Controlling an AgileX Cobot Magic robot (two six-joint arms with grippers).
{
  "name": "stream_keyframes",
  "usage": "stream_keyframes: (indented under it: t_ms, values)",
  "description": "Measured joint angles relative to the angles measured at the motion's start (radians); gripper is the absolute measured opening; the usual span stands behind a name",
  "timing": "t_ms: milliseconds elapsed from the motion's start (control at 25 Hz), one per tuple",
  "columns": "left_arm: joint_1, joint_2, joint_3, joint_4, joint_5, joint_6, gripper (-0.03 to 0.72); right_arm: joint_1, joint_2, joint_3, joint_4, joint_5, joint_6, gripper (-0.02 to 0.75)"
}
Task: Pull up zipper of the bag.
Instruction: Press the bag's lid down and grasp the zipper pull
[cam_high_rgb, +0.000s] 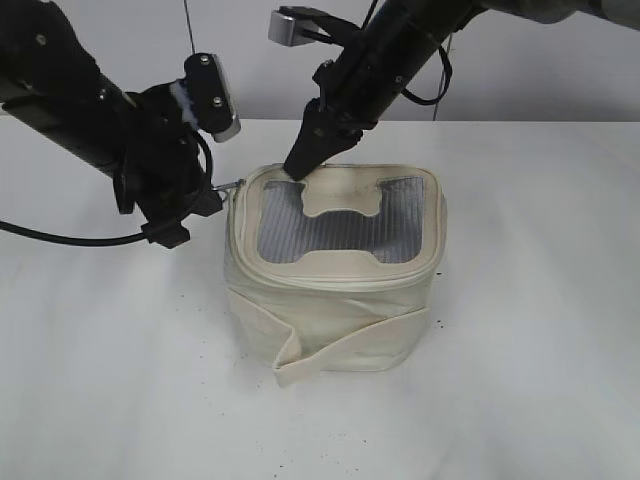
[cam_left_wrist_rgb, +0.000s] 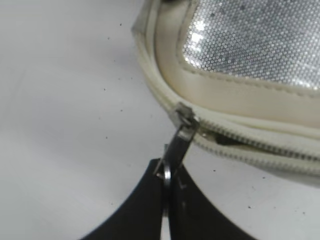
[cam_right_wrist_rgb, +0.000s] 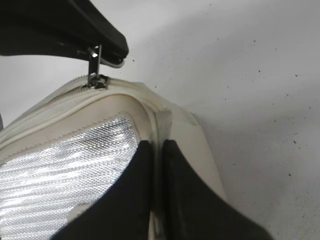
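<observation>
— Where do we have the bag (cam_high_rgb: 335, 270)?
— Mid-table (cam_high_rgb: 520, 330). Our left gripper (cam_left_wrist_rgb: 167, 187), at the lid's nine o'clock, is clamped on the ring pull (cam_left_wrist_rgb: 172, 160) of the zipper (cam_left_wrist_rgb: 240, 142).
— And our right gripper (cam_right_wrist_rgb: 159, 165)?
— Nearly closed, pinching the bag's edge at the lid's eleven o'clock corner.
</observation>
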Motion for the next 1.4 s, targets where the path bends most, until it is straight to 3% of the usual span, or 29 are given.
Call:
stream_keyframes:
  t_ms: [720, 960, 1160, 1400]
  values:
    - [0.0, -0.099, -0.006, -0.015, 0.372, -0.161, -0.001, 0.009, 0.001, -0.062, -0.076, 0.008, 0.148, 0.031]
    - [-0.007, -0.114, -0.006, -0.12, 0.561, -0.236, -0.001, 0.009, 0.001, -0.064, -0.082, 0.008, 0.162, 0.029]
    - [-0.086, -0.115, -0.006, -0.211, 0.601, -0.283, -0.001, 0.009, 0.001, -0.064, -0.083, 0.008, 0.168, 0.029]
    - [-0.238, -0.113, -0.006, -0.218, 0.484, -0.337, -0.001, 0.009, 0.001, -0.064, -0.082, 0.009, 0.169, 0.029]
